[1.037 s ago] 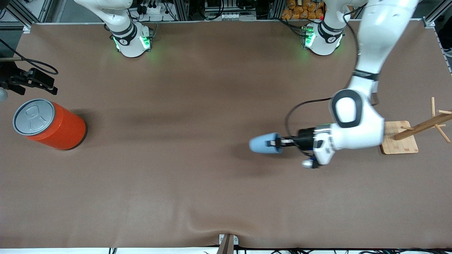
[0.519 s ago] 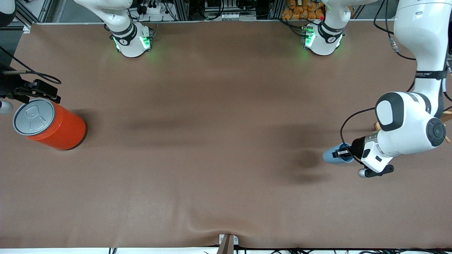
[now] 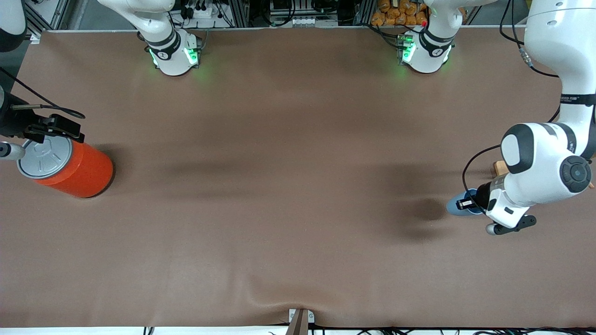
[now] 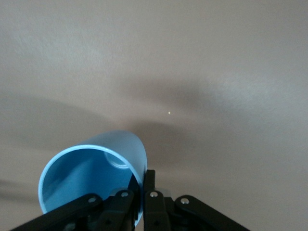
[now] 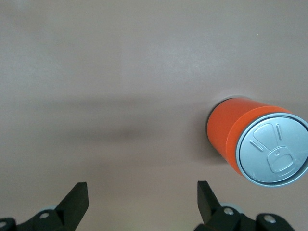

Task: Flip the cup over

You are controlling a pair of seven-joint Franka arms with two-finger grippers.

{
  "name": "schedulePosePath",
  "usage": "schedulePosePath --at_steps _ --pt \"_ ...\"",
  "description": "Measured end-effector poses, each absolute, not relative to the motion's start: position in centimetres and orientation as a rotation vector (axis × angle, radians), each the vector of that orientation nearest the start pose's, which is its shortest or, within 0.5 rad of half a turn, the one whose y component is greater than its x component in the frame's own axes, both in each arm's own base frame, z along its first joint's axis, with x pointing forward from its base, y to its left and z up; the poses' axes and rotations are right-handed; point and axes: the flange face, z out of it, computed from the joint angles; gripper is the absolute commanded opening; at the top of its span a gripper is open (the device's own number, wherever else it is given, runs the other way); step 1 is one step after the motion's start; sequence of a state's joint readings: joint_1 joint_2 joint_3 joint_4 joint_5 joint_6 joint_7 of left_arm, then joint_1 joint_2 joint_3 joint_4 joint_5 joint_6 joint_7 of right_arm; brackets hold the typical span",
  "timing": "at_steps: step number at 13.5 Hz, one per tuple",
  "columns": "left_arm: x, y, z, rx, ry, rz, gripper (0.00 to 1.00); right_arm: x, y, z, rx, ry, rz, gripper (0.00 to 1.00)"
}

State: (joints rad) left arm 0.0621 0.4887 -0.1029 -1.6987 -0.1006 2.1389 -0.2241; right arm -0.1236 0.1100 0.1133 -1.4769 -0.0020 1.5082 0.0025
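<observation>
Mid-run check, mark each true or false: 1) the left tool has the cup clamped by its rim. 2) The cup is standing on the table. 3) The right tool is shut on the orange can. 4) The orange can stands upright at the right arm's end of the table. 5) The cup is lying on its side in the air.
1) True: the left tool pinches the rim wall of the cup.
2) False: it is held off the table, its shadow lying apart from it.
3) False: the right tool is open and empty, over the table beside the orange can.
4) True.
5) True: its mouth faces sideways.
</observation>
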Motion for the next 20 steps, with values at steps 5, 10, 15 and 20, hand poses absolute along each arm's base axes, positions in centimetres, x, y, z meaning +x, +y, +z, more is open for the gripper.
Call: schedulePosePath --at_steps 5,10,15,20 --pt "65.3 -2.8 27.3 -3.228 -0.41 0.191 0.36 58.2 -1.2 60.1 -3.13 0.025 0.119 1.0" --pt "65.7 -3.2 27.7 -3.234 -0.399 0.173 1.0 59.0 -1.1 61.0 -3.132 0.022 -0.01 1.0" --pt "66.6 -2.8 36.4 -3.198 -0.325 0.117 1.0 59.2 -1.0 60.6 -3.132 0.021 -0.037 1.0" --pt "65.0 -2.1 47.8 -3.077 -0.169 -0.052 1.0 58.7 -0.7 60.3 -3.134 0.016 -0.055 1.0"
